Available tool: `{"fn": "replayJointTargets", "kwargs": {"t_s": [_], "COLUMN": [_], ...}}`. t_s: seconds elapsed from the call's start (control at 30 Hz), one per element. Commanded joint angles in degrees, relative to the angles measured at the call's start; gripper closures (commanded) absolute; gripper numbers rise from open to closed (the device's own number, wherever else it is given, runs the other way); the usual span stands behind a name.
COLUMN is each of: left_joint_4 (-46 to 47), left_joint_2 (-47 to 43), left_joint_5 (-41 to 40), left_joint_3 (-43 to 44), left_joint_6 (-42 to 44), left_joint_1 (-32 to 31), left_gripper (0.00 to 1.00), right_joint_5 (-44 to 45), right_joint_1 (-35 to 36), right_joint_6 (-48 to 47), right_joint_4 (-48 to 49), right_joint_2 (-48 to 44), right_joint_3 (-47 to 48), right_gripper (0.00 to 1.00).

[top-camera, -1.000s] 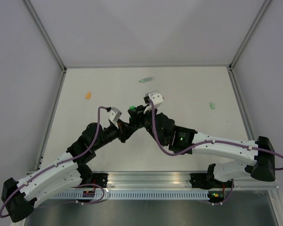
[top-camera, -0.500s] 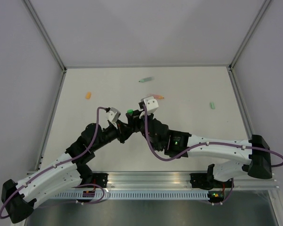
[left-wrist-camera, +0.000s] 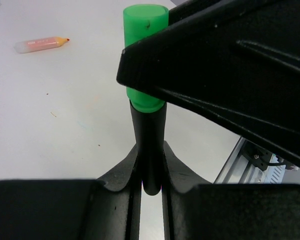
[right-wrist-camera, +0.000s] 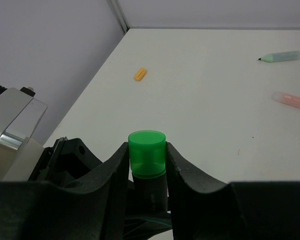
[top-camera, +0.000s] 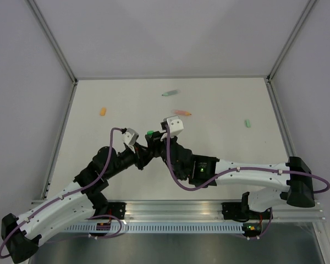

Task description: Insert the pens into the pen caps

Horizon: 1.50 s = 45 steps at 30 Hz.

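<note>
My left gripper point(left-wrist-camera: 150, 150) is shut on the black pen point(left-wrist-camera: 149, 131), which points away from it. The bright green cap point(left-wrist-camera: 145, 30) sits on the pen's far end. My right gripper point(right-wrist-camera: 147, 150) is opening around that green cap point(right-wrist-camera: 147, 150), with the black body point(right-wrist-camera: 151, 190) below it. In the top view both grippers meet at mid-table, left point(top-camera: 138, 155) and right point(top-camera: 150, 139), with the cap point(top-camera: 149, 132) showing between them. The salmon pen point(top-camera: 181, 112), mint pen point(top-camera: 169, 93), orange cap point(top-camera: 103, 111) and mint cap point(top-camera: 246, 124) lie loose on the table.
The white table point(top-camera: 220, 99) is walled at the back and both sides. The salmon pen point(right-wrist-camera: 292, 100) and mint pen point(right-wrist-camera: 285, 56) lie beyond my right gripper to its right, the orange cap point(right-wrist-camera: 140, 74) further off. An aluminium rail point(top-camera: 176, 209) runs along the near edge.
Both grippers, meeting at the green-capped pen, have shifted slightly left and nearer. The right wrist has moved off the salmon pen, which now shows fully.
</note>
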Motion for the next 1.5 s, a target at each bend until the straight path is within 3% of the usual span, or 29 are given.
{"fn": "replayJointTargets", "kwargs": {"t_s": [0.0,0.2,0.47,0.73,0.97,1.1,1.23,1.37,1.47], "left_joint_4": [7.5,7.6,9.2,11.8,20.4,22.4,24.1,26.8,27.0], "left_joint_2": [-0.8,-0.4,-0.4,1.3,-0.4,-0.8,1.3,5.0,5.3], "left_joint_5": [2.0,2.7,6.3,15.9,24.4,27.5,32.4,40.0,38.9], "left_joint_3": [1.4,1.6,1.2,1.5,-1.3,-1.4,-0.8,-0.3,-0.4], "left_joint_6": [-0.2,-0.5,-0.4,0.7,-1.9,-4.5,-5.3,-5.1,-5.6], "left_joint_1": [-0.1,-0.1,-0.1,-0.2,-0.1,-0.1,-0.1,-0.2,-0.1], "left_gripper": [0.98,0.98,0.98,0.98,0.98,0.98,0.98,0.98,0.98], "right_joint_5": [0.5,1.1,1.8,0.2,-17.1,-27.2,-36.5,-41.1,-42.4], "right_joint_1": [0.8,0.8,0.8,0.0,-4.7,-7.0,-7.2,-7.3,-7.3], "right_joint_6": [0.0,-3.4,-7.0,-10.7,-11.6,-14.8,-16.8,-17.1,-16.5], "right_joint_4": [-1.9,-2.3,-4.4,-8.9,-8.6,-7.3,-9.8,-12.1,-12.6], "right_joint_2": [0.9,0.4,-1.7,-3.5,-12.2,-18.2,-21.3,-22.2,-22.2], "right_joint_3": [2.6,6.6,9.7,13.8,7.4,2.5,2.8,3.2,2.9], "right_gripper": [0.59,0.41,0.28,0.27,0.3,0.37,0.39,0.39,0.39]}}
